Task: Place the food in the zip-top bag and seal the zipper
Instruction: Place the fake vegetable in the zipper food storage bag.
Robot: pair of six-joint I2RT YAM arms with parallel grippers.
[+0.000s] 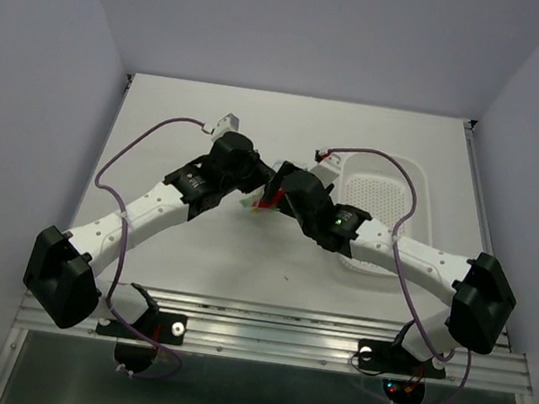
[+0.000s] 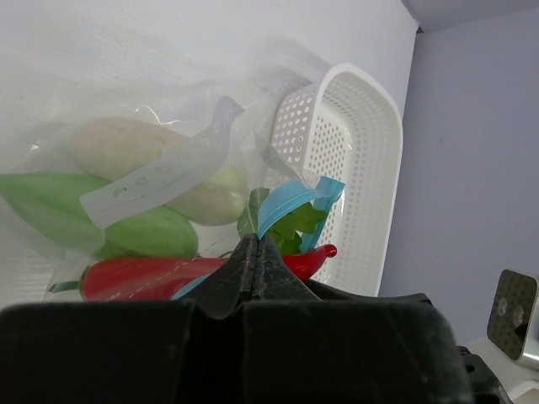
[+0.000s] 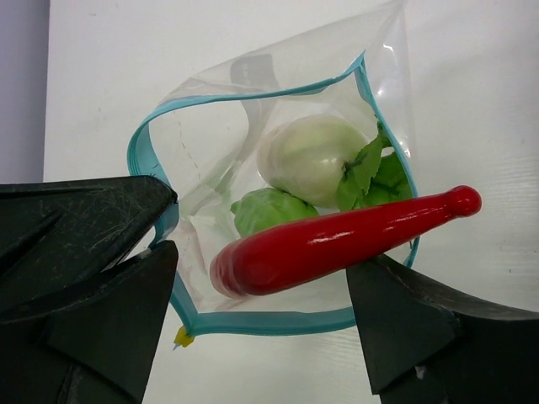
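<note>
The pale surface [image 1: 191, 261] carries a white perforated basket [image 1: 392, 184] at its far right. The left arm [image 1: 148, 210] and right arm [image 1: 413, 254] both reach in from the near edge and meet at the centre. The clear bag [image 3: 219, 135] hangs between them there, left of the basket and apart from it.

The left tool [image 2: 255, 244] is fully closed. It pinches the bag at its rim, and the blue zipper [image 3: 253, 324] curls up out of the grip. The right tool [image 3: 263, 257] stands wide open at the bag's mouth and holds nothing. The zipper strip gapes in a loop in front of it.

Inside the bag, the white radish [image 3: 307, 156] with its green leaves sits deepest, and the green pod [image 3: 265, 209] lies beside it. The red chili [image 3: 337, 240] is the unfinished piece. Its long axis runs crosswise, straight across the gap between the right tool's fingers. Its thick end is inside the loop and its thin tip pokes out over the zipper on one side.

The right tool is the nearer one, directly over the chili, while the left is busy holding the rim. By my reckoning, the chili needs turning or pushing so its tip clears the strip. Otherwise the zipper would close onto it.
</note>
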